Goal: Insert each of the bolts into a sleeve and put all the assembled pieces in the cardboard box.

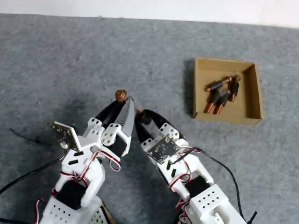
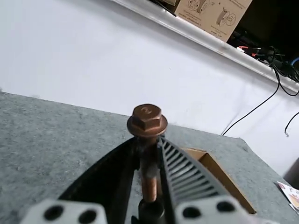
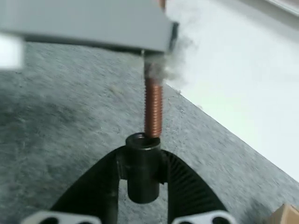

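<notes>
The left end effector point(image 2: 148, 140) is clamped on the shank of a copper bolt point(image 2: 147, 120). The hexagonal flanged head stands just above the fingertips and the threaded part runs down between the two fingers toward the sleeve. The bolt's long axis therefore stands roughly upright, across the end effector's own line, well above the grey surface point(image 1: 70, 60).

Just beside it, the right end effector point(image 3: 142, 156) is closed around a black sleeve point(image 3: 141, 170), with the open mouth pointing up toward the bolt. From the right wrist camera the threaded end of the bolt meets that mouth and the shank carries straight on beyond it, so the two axes look nearly in line. The tip sits at the rim or just inside, and I cannot tell how deep it goes.

The coming move appears to turn on this one relation. The bolt stands directly above the right end effector, end to end with the sleeve, and the two need only close along that shared axis. A small tilt would likely catch the threads on the rim.

Further right, well apart from both end effectors, the cardboard box point(image 1: 202, 77) holds several assembled pieces point(image 1: 222, 95). The right arm is the nearer one to it.
</notes>
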